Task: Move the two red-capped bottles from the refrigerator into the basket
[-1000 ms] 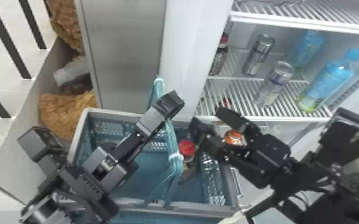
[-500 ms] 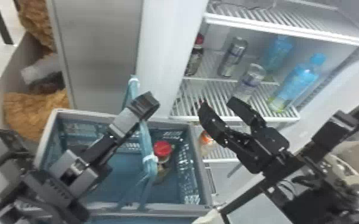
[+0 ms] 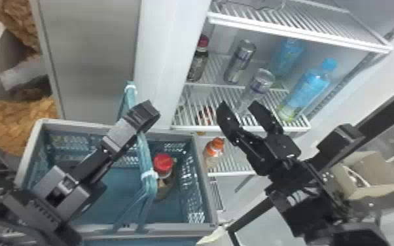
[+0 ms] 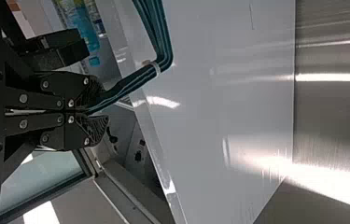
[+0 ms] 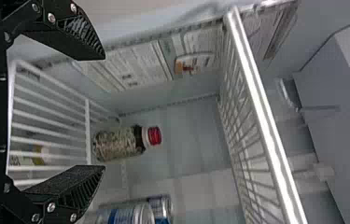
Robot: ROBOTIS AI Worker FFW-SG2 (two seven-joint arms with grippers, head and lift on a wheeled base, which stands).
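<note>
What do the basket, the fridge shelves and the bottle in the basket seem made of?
The basket looks like matte moulded plastic: blue walls pierced with small holes. The fridge shelves look like white-coated metal wire: thin, evenly spaced bars. The bottle could be plastic or glass; its body looks see-through. Its smooth red cap is probably plastic.

Red is carried by caps of basket bottle and dark shelf bottle. Basket: teal, grey-rimmed, mesh-patterned. Wire shelf striped white. Two bottles tinted blue; small bottle capped orange.
</note>
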